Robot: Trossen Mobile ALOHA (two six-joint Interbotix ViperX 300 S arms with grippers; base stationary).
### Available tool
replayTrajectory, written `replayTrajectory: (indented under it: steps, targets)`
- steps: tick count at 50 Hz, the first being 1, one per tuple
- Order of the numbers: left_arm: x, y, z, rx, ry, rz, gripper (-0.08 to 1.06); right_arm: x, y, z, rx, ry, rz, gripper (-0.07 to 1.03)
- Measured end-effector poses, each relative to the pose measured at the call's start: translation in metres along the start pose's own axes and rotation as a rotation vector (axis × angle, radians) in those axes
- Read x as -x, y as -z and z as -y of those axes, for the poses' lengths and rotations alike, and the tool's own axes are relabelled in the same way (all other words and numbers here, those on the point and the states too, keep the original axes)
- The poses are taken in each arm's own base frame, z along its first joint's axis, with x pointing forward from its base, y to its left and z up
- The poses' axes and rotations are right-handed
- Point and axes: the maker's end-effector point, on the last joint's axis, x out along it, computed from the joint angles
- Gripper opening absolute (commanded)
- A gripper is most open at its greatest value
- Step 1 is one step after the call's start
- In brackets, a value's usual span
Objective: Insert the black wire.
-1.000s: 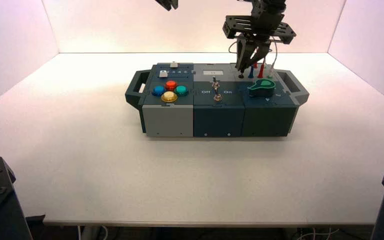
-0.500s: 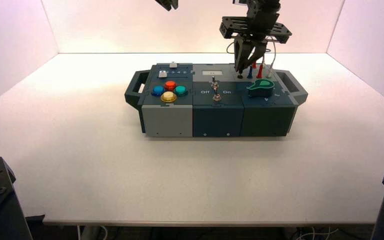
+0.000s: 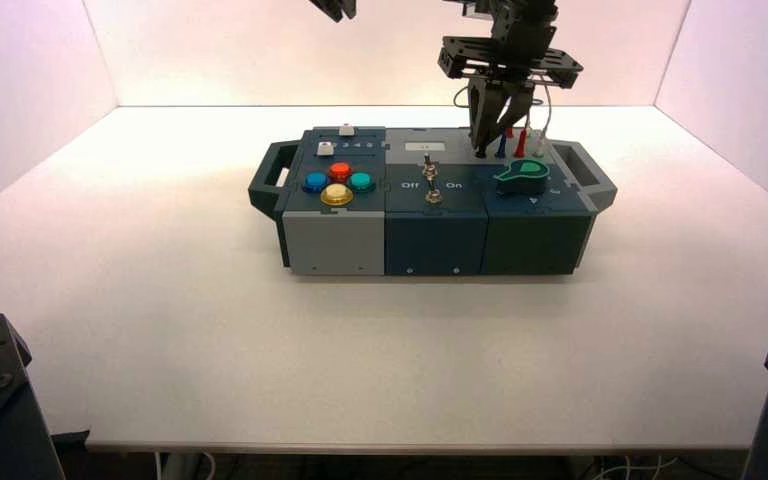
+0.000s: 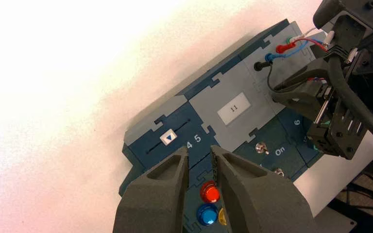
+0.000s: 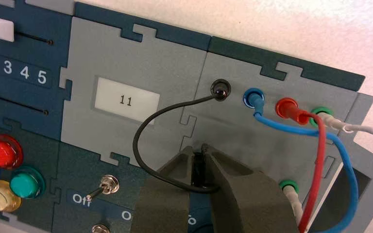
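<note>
1. Right claw (image 5: 199, 158), over the box's (image 3: 432, 200) gray right-hand panel, grips one black wire (image 5: 143, 127) plug; its tip, perhaps seated, is hidden.
2. Other end sits in the black-ringed socket (image 5: 227, 87).
3. Left claw (image 4: 199, 155) (idle, parted) hangs beyond.

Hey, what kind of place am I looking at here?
Probably a robotics lab or test station: a robot end effector is at work over a box of buttons, switches and wires, on a pale table enclosed by plain walls.
</note>
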Motion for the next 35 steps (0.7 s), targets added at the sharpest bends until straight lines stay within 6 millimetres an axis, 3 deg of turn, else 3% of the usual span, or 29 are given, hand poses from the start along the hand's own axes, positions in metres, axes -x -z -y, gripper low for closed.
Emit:
replayTrajectory:
  steps: [35]
  targets:
    - [0.0011, -0.0010, 0.0003, 0.000, 0.000, 0.001, 0.27, -0.0066, -0.0032, -0.0015, 0.004, 0.002, -0.030, -0.02]
